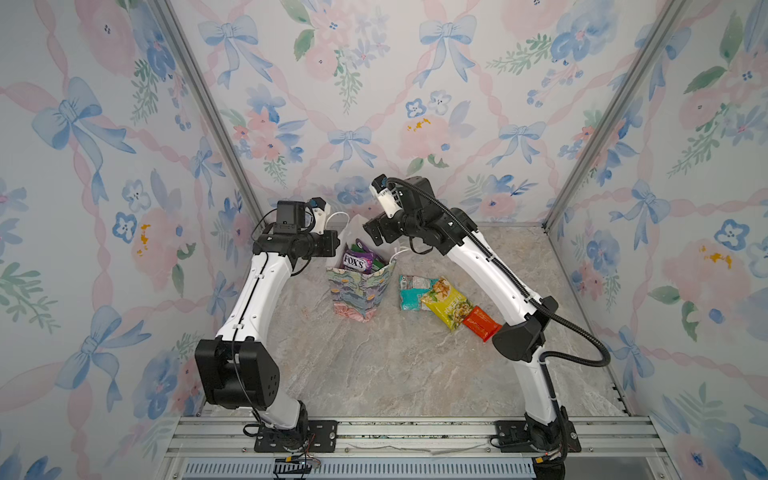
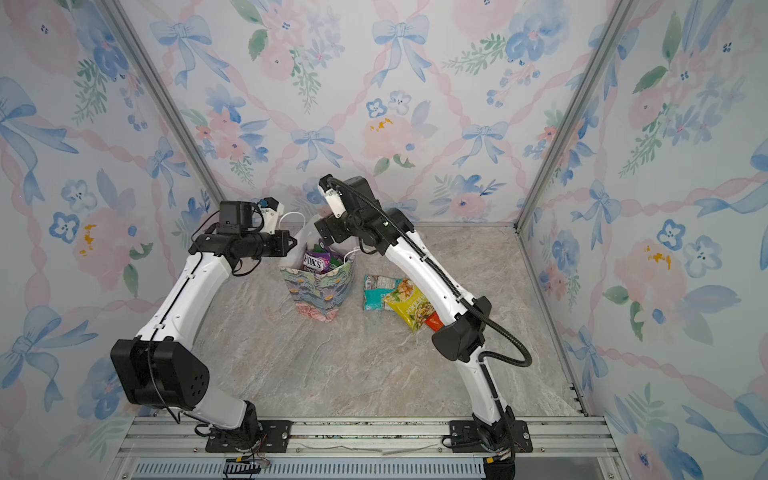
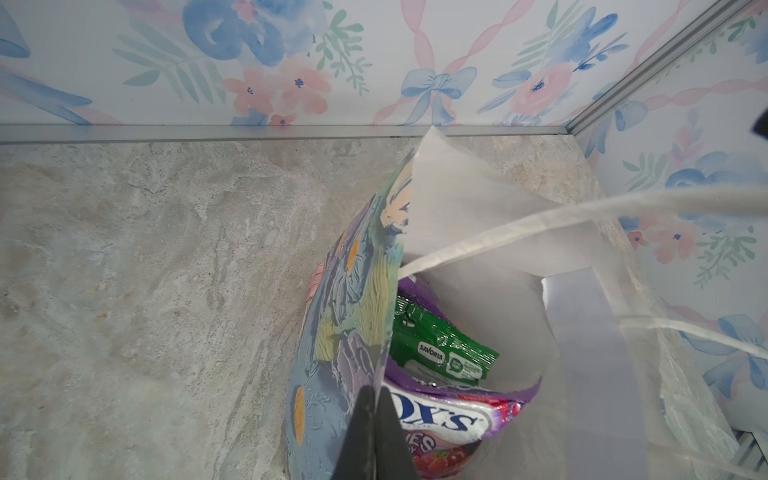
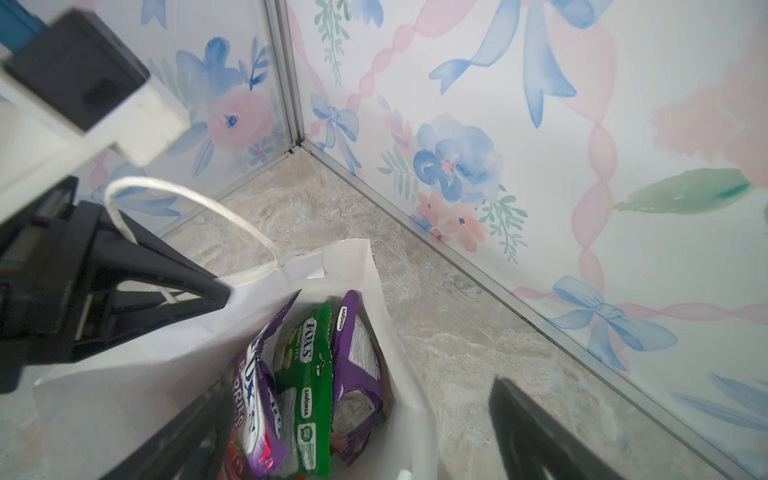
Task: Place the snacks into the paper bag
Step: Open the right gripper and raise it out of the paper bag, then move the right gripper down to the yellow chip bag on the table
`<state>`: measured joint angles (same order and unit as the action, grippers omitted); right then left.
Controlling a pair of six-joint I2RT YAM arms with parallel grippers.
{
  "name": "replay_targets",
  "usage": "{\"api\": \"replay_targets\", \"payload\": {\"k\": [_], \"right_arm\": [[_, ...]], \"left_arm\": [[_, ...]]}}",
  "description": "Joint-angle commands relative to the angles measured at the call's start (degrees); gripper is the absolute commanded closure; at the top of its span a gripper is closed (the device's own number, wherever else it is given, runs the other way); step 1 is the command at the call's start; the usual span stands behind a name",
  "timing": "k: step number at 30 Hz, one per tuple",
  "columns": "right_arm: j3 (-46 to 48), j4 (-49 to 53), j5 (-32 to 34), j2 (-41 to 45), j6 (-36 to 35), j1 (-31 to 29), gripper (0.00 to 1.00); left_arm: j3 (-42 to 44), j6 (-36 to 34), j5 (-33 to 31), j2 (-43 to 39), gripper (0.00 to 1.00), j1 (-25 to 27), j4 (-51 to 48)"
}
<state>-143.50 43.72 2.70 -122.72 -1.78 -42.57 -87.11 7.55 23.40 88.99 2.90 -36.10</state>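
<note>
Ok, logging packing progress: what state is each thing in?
paper bag: upright, mouth open
purple FOX'S packet: inside bag
green packet: inside bag
teal packet: flat on table, outside bag
yellow packet: on table, overlapping teal packet
red-orange packet: on table, outside bag
left tool: shut on bag rim
right tool: open, empty, over bag mouth

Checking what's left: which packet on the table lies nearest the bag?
The teal packet; the yellow packet and red-orange packet lie farther from the bag.

Floral paper bag (image 1: 359, 297), purple packet (image 1: 353, 262), green packet (image 4: 307, 374)
</note>
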Motion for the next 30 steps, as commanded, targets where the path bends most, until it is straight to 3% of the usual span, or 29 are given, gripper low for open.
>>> {"api": "replay_targets", "payload": {"k": [1, 9, 14, 22, 30], "right_arm": [[7.5, -5.5, -1.4, 9.0, 6.2, 3.6, 0.02], [41.0, -13.8, 0.8, 29.4, 9.5, 10.1, 0.03], [57.3, -15.4, 0.8, 37.3, 11.7, 15.1, 0.03], [68.7, -14.4, -5.9, 34.3, 17.0, 23.8, 0.03], [73.6, -17.3, -12.9, 28.2, 20.5, 24.1, 0.03]], "left_arm": [[0.6, -0.8, 0.4, -0.5, 1.00, -0.4, -0.9], [0.6, -0.8, 0.0, -0.5, 1.00, -0.3, -0.9], [0.8, -0.8, -0.3, -0.1, 1.00, -0.3, -0.9], [0.7, -0.7, 0.0, 0.2, 1.00, -0.3, -0.9], [0.8, -0.8, -0.4, 0.2, 1.00, -0.3, -0.9]]}}
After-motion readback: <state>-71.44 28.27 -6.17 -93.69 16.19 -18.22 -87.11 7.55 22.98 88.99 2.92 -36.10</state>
